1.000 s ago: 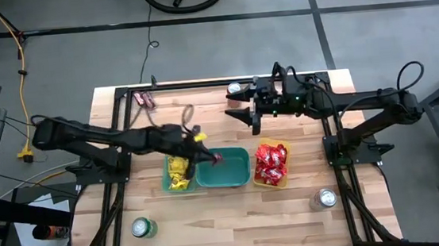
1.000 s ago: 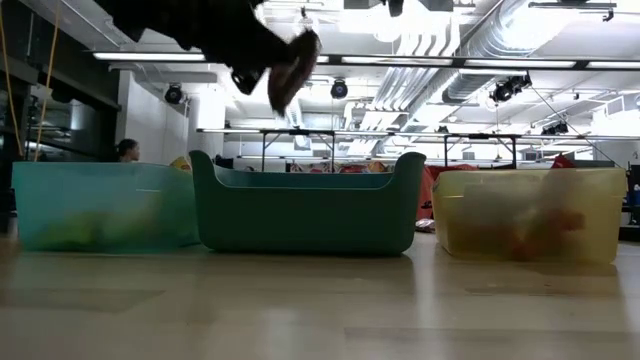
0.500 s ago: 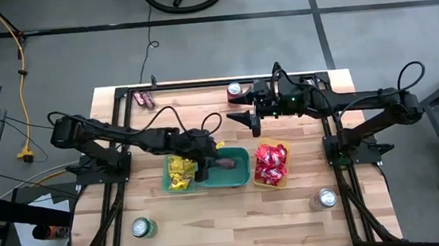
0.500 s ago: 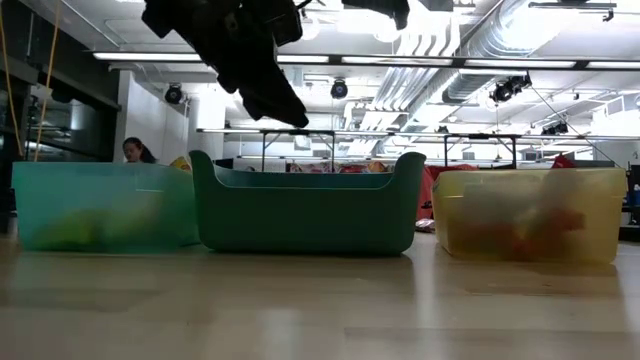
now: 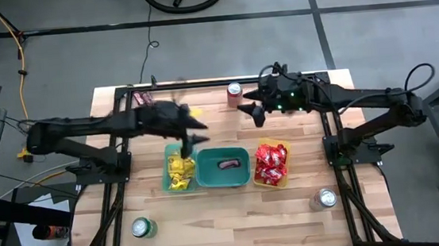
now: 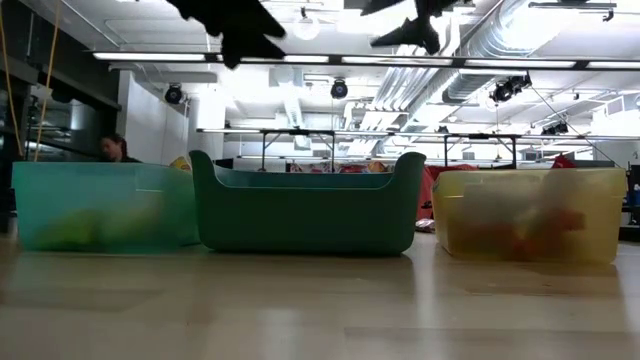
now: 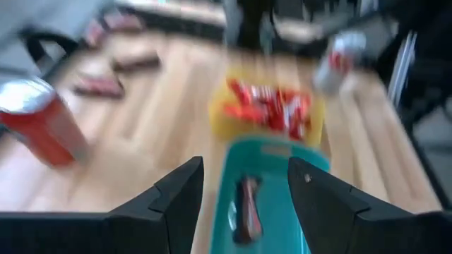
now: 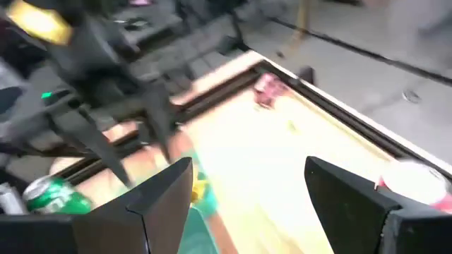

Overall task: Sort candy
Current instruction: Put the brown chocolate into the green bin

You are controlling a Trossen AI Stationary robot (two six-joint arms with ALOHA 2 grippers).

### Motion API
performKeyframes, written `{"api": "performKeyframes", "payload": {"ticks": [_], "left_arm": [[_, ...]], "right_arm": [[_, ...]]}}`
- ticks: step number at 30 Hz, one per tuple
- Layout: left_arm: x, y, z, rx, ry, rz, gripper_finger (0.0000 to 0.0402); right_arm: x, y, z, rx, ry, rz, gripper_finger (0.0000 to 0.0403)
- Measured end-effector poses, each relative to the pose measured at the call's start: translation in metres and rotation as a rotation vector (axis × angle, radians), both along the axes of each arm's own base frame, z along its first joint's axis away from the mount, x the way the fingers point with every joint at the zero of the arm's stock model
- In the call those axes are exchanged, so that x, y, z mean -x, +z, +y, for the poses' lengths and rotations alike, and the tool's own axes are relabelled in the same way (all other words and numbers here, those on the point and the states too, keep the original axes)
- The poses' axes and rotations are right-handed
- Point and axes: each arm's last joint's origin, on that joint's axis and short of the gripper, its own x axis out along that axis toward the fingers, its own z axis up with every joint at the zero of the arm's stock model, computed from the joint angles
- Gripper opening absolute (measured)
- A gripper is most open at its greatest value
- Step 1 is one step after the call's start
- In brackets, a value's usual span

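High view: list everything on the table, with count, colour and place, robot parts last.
Bins: three in a row at mid-table; a pale one on the left, a teal one in the middle, a yellow one on the right.
Yellow candy: a pile, in the left bin.
Dark bar: one, in the teal bin.
Red candy: a pile, in the yellow bin.
Loose bars: a few, dark red, far left corner.
Cans: three; a red one at the far edge, a green one near left, a silver one near right.
Left gripper: open, empty, above the table behind the bins.
Right gripper: open, empty, beside the red can.
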Motion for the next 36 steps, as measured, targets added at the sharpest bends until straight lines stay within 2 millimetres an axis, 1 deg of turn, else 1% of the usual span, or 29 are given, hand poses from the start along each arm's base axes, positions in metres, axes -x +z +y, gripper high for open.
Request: {"api": "performKeyframes", "payload": {"ticks": [3,6,10,13,16,18,21,24,27,32,34,36], "left_arm": [[0.019,0.013,0.009,0.011,0.061,-0.163,0.0193],[0.039,0.017,0.014,0.043,0.113,-0.276,0.0193],[0.060,0.014,0.014,0.092,0.160,-0.341,0.0193],[0.071,0.014,0.013,0.095,0.195,-0.372,0.0193],[0.079,0.012,0.013,0.087,0.216,-0.383,0.0193],[0.081,0.011,0.012,0.085,0.217,-0.392,0.0193],[0.083,0.010,0.012,0.087,0.218,-0.386,0.0193],[0.083,0.010,0.012,0.086,0.218,-0.386,0.0193],[0.083,0.010,0.012,0.086,0.218,-0.385,0.0193],[0.083,0.010,0.012,0.092,0.220,-0.385,0.0193],[0.083,0.010,0.011,0.095,0.217,-0.385,0.0193],[0.083,0.010,0.011,0.096,0.213,-0.385,0.0193]], "right_arm": [[0.005,-0.007,-0.007,-0.050,-0.052,0.073,0.0268],[0.013,-0.017,-0.015,-0.116,-0.146,0.169,0.0268],[0.033,-0.038,-0.035,-0.204,-0.385,0.386,0.0268],[0.048,-0.054,-0.055,-0.256,-0.495,0.567,0.0268],[0.059,-0.071,-0.076,-0.303,-0.569,0.729,0.0268],[0.063,-0.082,-0.089,-0.319,-0.587,0.827,0.0268],[0.065,-0.098,-0.107,-0.329,-0.592,0.930,0.0268],[0.066,-0.110,-0.123,-0.332,-0.568,0.989,0.0268],[0.065,-0.119,-0.135,-0.351,-0.503,0.993,0.0268],[0.065,-0.130,-0.148,-0.369,-0.460,0.991,0.0268],[0.068,-0.142,-0.147,-0.379,-0.455,0.986,0.0268],[0.074,-0.159,-0.142,-0.424,-0.436,0.975,0.0268]]}}
